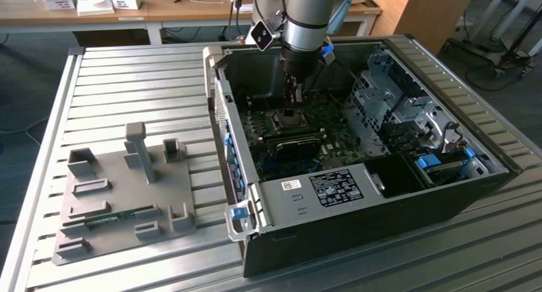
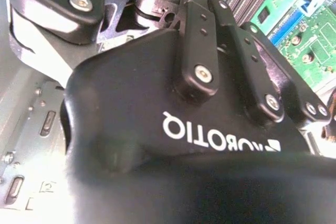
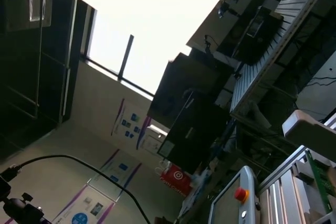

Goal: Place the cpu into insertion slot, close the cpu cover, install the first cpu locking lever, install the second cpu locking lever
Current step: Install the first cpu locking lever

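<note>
Ribbed metal workbench, open computer case lying on it, wooden desks behind.

You have a white label with print on the case's near panel, and a grey fixture tray well apart on the exterior view's left. Your arm reaches down into the case; the gripper hangs just above the cpu socket on the motherboard. Its fingers are shut, though you cannot tell whether they hold the cpu. In the second wrist view the gripper's black body carries white lettering.
</note>
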`<control>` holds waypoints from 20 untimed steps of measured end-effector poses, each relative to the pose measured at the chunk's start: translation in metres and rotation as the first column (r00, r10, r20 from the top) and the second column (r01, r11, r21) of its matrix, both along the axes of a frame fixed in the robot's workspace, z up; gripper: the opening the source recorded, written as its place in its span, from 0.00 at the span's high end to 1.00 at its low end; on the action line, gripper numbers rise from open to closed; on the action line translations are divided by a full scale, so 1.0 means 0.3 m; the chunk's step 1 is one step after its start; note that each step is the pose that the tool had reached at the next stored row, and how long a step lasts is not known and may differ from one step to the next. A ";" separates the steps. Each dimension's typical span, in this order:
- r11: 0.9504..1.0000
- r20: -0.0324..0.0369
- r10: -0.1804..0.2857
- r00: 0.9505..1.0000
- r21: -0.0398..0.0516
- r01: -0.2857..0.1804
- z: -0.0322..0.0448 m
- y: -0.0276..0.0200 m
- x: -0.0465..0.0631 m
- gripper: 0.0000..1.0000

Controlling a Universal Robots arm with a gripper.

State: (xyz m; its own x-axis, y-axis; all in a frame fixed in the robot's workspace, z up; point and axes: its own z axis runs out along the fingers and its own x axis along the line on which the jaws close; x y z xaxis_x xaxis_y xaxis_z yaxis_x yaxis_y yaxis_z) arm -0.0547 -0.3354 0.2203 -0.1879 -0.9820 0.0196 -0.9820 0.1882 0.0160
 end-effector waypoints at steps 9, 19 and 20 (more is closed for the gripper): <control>1.000 0.000 0.017 1.000 0.000 -0.017 0.000 0.000 0.000 0.89; 1.000 0.000 0.022 1.000 0.000 -0.022 0.012 0.000 0.000 0.89; 1.000 0.000 0.022 1.000 0.000 -0.022 0.012 0.000 0.000 0.89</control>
State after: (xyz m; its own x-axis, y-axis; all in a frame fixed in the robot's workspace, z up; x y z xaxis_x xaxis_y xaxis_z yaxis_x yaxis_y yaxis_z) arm -0.0547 -0.3354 0.2240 -0.1664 -0.9859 0.0194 -0.9859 0.1667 0.0159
